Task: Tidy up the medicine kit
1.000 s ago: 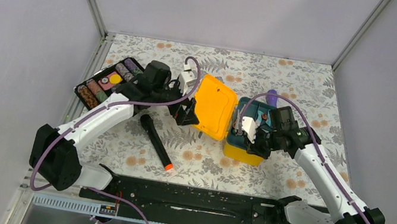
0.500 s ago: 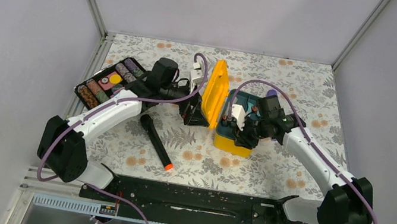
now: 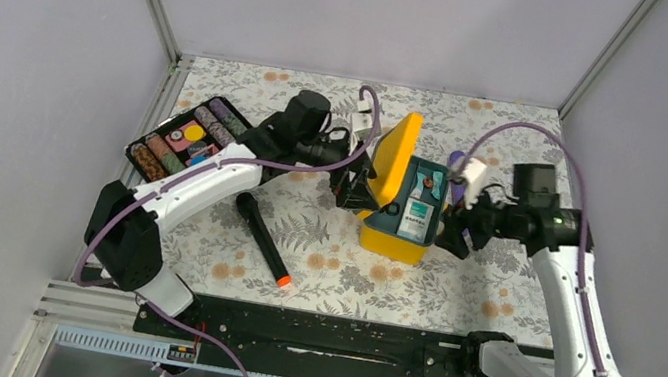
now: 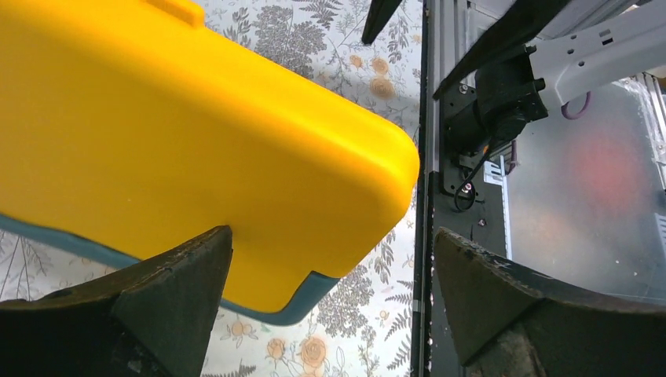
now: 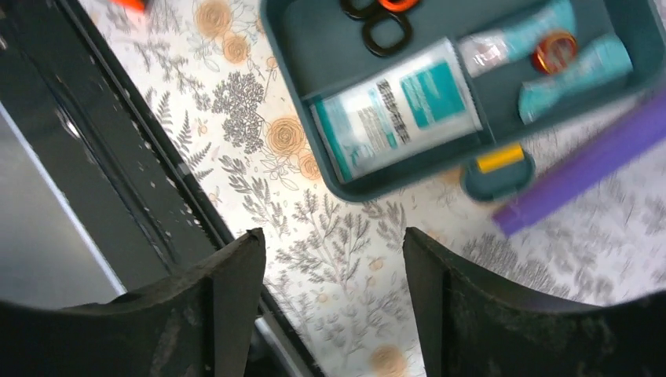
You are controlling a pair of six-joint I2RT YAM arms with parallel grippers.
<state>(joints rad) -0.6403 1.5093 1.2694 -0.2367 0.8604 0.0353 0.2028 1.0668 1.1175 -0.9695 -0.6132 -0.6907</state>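
The medicine kit (image 3: 389,241) is a yellow box standing mid-table with its lid (image 3: 397,156) raised almost upright. Its teal insert tray (image 5: 314,47) holds orange-handled scissors (image 5: 375,19), a white and teal packet (image 5: 399,107) and small tubes (image 5: 554,49). My left gripper (image 3: 355,190) is open just left of the lid. In the left wrist view the yellow lid (image 4: 196,133) fills much of the left half of the frame and rests against one of my fingers (image 4: 157,298). My right gripper (image 3: 458,232) is open and empty, just right of the box, apart from it.
A black tray of coloured rolls (image 3: 180,140) sits at the far left. A black marker with an orange tip (image 3: 262,239) lies in front of the left arm. A purple stick (image 5: 585,165) lies on the floral cloth behind the kit's latch (image 5: 498,168).
The lid swung up from lying flat on the left to nearly upright, with my left arm following it rightward. My right gripper opened and drew back to the right, off the box.
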